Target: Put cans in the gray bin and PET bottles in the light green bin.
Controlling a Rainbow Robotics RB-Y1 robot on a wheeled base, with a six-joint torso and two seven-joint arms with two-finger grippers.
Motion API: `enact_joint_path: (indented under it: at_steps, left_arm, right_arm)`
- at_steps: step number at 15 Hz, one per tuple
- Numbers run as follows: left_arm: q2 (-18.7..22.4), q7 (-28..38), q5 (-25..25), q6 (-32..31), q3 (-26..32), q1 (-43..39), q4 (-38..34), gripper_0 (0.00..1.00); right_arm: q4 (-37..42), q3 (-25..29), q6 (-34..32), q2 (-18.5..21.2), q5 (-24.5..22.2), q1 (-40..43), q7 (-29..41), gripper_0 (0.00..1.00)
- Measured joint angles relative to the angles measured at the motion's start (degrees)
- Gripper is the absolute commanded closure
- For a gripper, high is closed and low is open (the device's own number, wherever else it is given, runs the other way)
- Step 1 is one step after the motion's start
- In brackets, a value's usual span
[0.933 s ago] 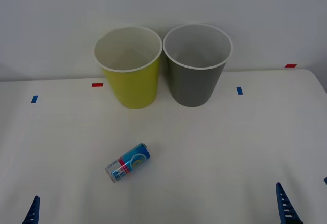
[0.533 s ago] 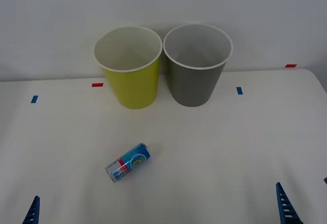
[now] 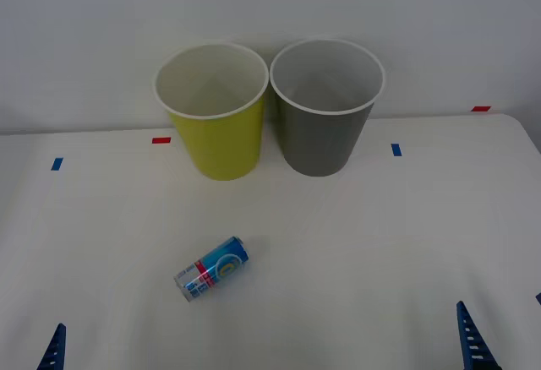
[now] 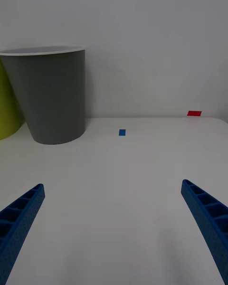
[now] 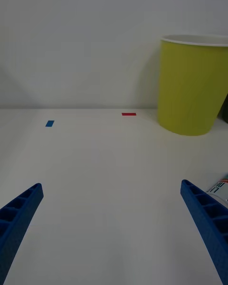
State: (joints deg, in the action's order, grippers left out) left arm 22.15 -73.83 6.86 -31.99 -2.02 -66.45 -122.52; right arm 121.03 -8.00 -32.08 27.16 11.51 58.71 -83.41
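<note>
1. Status: nothing sorted yet. The can [image 3: 212,268] lies on its side on the table [image 3: 380,243], untouched; I judge the whole task still ahead.
2. Left gripper [image 5: 113,232]: fingers spread wide apart, holding nothing, well above the table. The can sits just ahead of it and off to its right, its end peeking past the right finger [image 5: 206,228].
3. Right gripper [image 4: 113,235]: fingers likewise apart and empty, parked near the table's right edge, well away from the can.
4. Gray bin [image 3: 325,108] and green bin [image 3: 214,110] stand upright, side by side, far beyond both grippers; rims nearly touching.
5. Left: grasp the can, carry it to the gray bin. I see no bottles.
</note>
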Motion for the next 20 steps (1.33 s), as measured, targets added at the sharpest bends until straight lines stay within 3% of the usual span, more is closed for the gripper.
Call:
enact_joint_path:
  at_steps: [17,20]
  left_arm:
    - [0.0,0.0,0.0,0.0,0.0,0.0,0.0,0.00]
    - [0.9,-0.2,-0.8,0.2,-0.8,1.5,2.6,0.00]
  right_arm:
    - [0.0,0.0,0.0,0.0,0.0,0.0,0.0,0.00]
    - [0.0,0.0,0.0,0.0,0.0,0.0,0.0,0.00]
